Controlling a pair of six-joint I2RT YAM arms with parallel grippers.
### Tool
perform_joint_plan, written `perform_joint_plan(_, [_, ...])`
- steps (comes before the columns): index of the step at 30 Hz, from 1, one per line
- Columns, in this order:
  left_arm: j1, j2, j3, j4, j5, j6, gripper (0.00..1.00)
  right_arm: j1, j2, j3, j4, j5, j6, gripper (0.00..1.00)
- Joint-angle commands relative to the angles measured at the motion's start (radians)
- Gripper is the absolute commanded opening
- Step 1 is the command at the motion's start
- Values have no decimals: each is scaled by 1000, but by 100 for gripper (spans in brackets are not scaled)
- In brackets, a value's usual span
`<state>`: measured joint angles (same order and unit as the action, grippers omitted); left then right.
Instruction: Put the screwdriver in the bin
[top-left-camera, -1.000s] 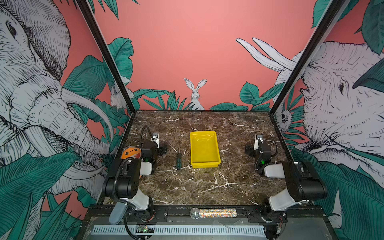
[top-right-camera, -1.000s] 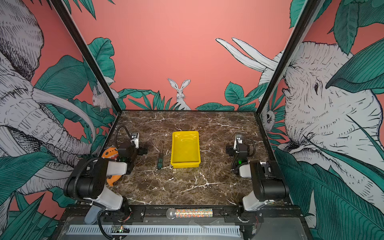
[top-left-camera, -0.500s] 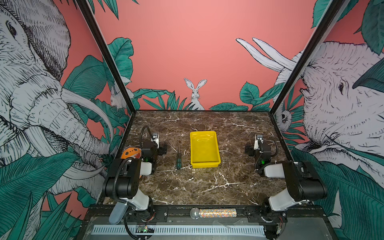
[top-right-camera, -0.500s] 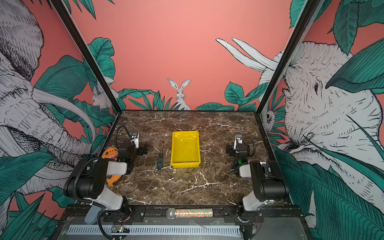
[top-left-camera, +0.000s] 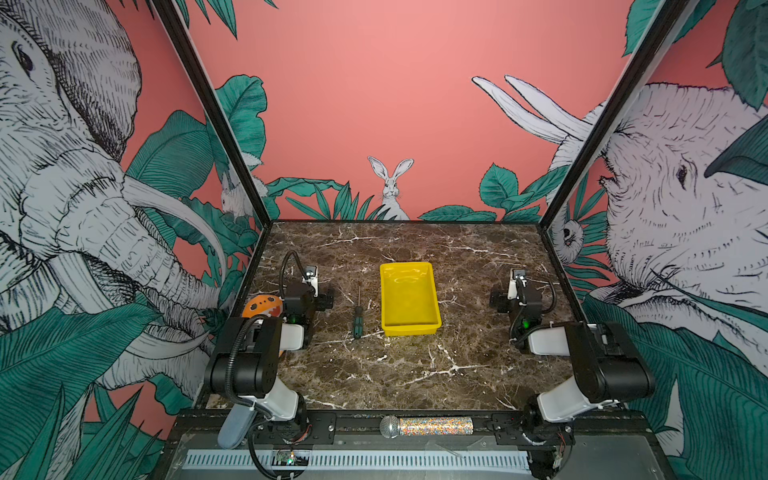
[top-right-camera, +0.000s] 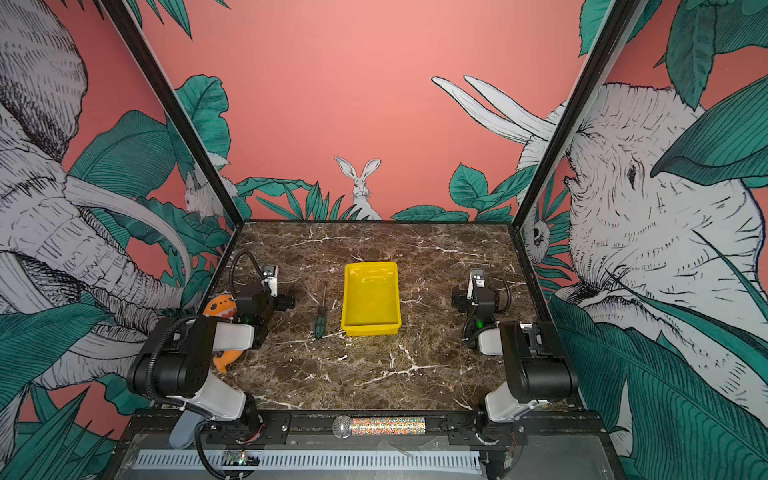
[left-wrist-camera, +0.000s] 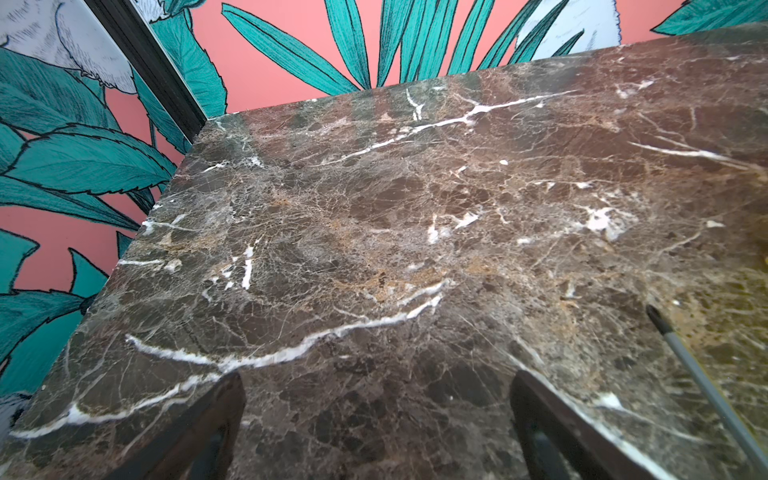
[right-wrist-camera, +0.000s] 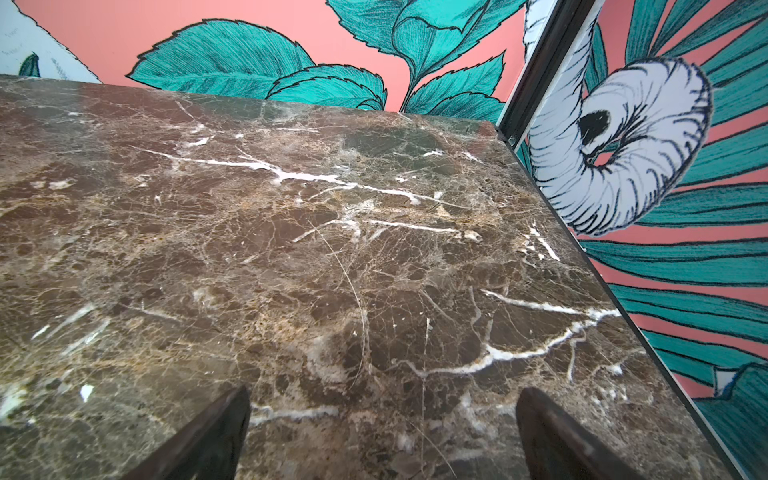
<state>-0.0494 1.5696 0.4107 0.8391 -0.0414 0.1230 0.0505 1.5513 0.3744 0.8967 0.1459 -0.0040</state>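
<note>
Hidden: orange toy (top-right-camera: 219, 308) half behind left arm (top-right-camera: 189, 353), left of bin (top-left-camera: 409, 331); left wrist view cuts screwdriver (top-left-camera: 356, 320) to its shaft | Screwdriver: on marble table (top-left-camera: 415, 374) just left of bin, not touching, handle toward front edge | Left gripper (left-wrist-camera: 376, 388): spread, empty, left of screwdriver | Right gripper (right-wrist-camera: 382, 401): spread, empty, well right of bin | Room: bare marble all round bin
</note>
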Motion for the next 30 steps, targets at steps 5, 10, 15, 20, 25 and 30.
perform_joint_plan(5, [6,-18,5,29,-3,-11,100,0,-2,12,23,6,-1,99])
perform_joint_plan(10, [7,-151,90,-243,-79,-56,100,0,-2,10,27,4,-1,99])
perform_joint_plan(15, [6,-341,290,-844,-52,-156,100,1,-53,53,-90,-75,-32,99])
perform_joint_plan(20, [6,-394,432,-1204,10,-212,100,0,-118,294,-599,-49,60,99])
perform_joint_plan(25, [5,-418,428,-1275,111,-296,100,2,-167,439,-879,-224,236,99])
perform_joint_plan(30, [5,-386,424,-1301,208,-294,100,5,-287,566,-1202,-226,238,99])
